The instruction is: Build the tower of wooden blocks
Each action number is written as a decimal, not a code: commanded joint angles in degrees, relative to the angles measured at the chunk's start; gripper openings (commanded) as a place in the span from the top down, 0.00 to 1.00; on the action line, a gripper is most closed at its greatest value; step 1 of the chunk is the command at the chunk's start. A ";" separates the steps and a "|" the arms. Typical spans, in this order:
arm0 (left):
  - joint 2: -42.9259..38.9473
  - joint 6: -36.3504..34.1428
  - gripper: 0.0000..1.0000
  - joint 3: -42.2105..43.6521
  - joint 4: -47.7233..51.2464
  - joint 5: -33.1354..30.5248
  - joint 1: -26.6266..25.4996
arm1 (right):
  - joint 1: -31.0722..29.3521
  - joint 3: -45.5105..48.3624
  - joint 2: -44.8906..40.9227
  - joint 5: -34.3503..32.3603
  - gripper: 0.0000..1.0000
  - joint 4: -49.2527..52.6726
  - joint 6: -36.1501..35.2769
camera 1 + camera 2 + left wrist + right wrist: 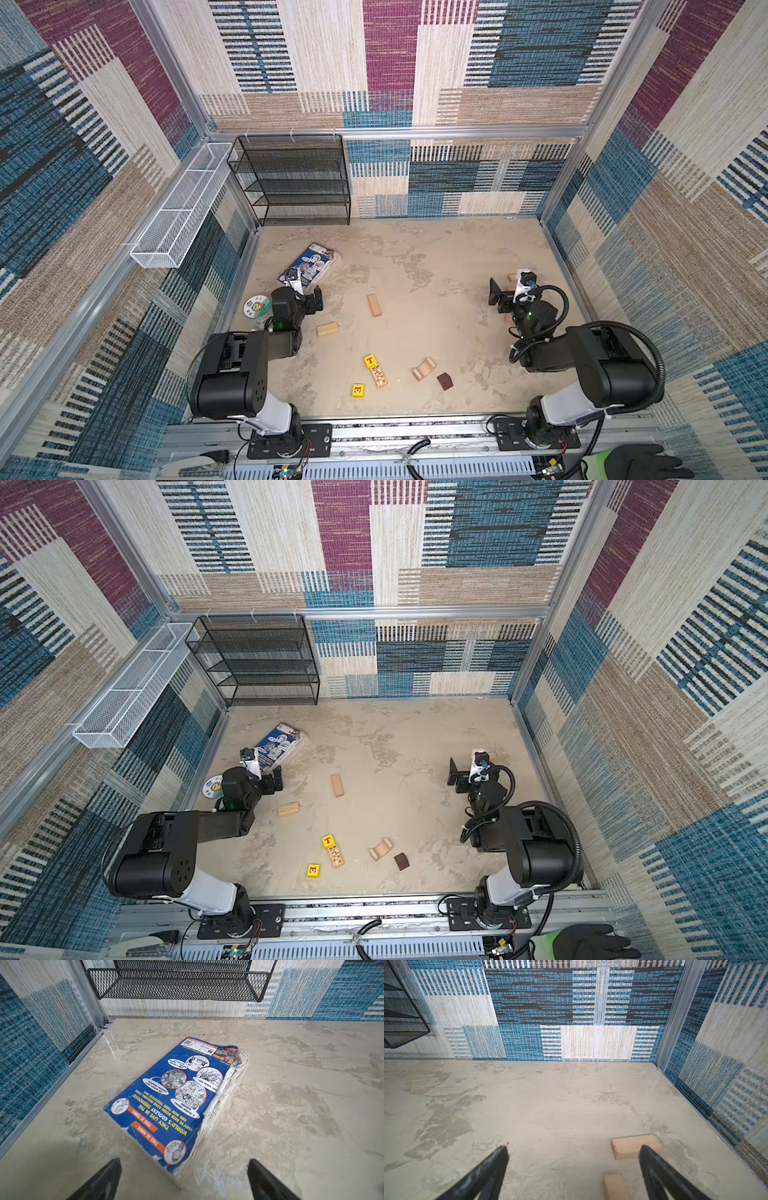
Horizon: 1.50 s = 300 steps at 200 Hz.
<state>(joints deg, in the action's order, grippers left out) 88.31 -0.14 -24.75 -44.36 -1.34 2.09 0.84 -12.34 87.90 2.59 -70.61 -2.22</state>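
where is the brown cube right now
In both top views the brown cube lies near the front edge, right of the middle, close beside the arch on its right. Neither wrist view shows it.

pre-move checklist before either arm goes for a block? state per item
1. Left gripper open, nothing held: ok.
2. Right gripper open, nothing held: ok.
3. Left gripper aimed at a block: not ok, it faces the blue book.
4. Pale bar centred for the right gripper: not ok, it lies off to one side, not between the fingers.
5. Tower started: not ok; T cube, arch and brown cube lie loose on the table, none stacked.
6. Gloved hand off the table: ok, outside the front rail.
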 commanded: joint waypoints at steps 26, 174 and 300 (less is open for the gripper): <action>-0.27 0.85 0.01 0.14 -1.80 -0.50 0.01 | 0.04 -0.14 -0.02 0.17 0.00 -2.01 0.61; -0.26 0.85 0.01 0.14 -1.86 -0.47 -0.03 | 0.04 -0.09 -0.05 0.17 0.00 -2.00 0.61; -7.20 0.01 0.30 -4.94 14.52 3.62 0.02 | 0.04 -11.08 -11.12 -3.72 0.06 27.16 3.01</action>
<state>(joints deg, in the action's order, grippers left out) 85.36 -0.16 -26.68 -40.25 -0.34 2.11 0.82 -16.80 81.87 1.63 -61.36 -1.32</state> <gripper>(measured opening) 0.706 0.951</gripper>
